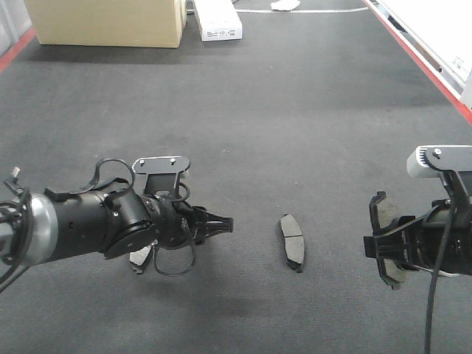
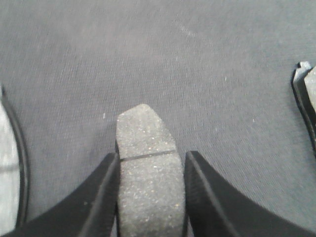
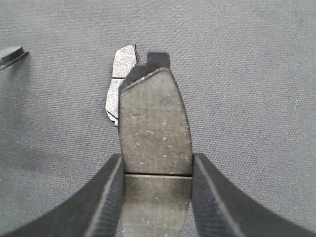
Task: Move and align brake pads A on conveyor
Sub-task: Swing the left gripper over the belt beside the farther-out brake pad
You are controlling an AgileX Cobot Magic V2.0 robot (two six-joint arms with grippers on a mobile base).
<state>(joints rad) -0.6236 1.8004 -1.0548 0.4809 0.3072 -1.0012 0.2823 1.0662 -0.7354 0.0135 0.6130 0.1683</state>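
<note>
Looking from the front, I see my left gripper point(image 1: 221, 223) low over the dark belt point(image 1: 280, 110), with one brake pad point(image 1: 140, 257) peeking out beneath my left wrist. A second brake pad point(image 1: 292, 241) lies flat on the belt between my two grippers, apart from both. My right gripper point(image 1: 371, 245) holds a third pad point(image 1: 385, 240) on edge. Far behind the middle pad sit a cardboard box point(image 1: 107, 21) and a white box point(image 1: 218, 20).

From my left wrist, my fingers point(image 2: 101, 197) sit narrow on either side of a pad point(image 2: 147, 173), its groove crossing between them; whether they press it or merely flank it, I cannot tell. Another pad's edge point(image 2: 307, 94) shows at the right.

From my right wrist, my fingers point(image 3: 106, 197) are closed against the sides of the held pad point(image 3: 155, 138), and a further pad point(image 3: 117, 86) lies on the belt just behind it.
</note>
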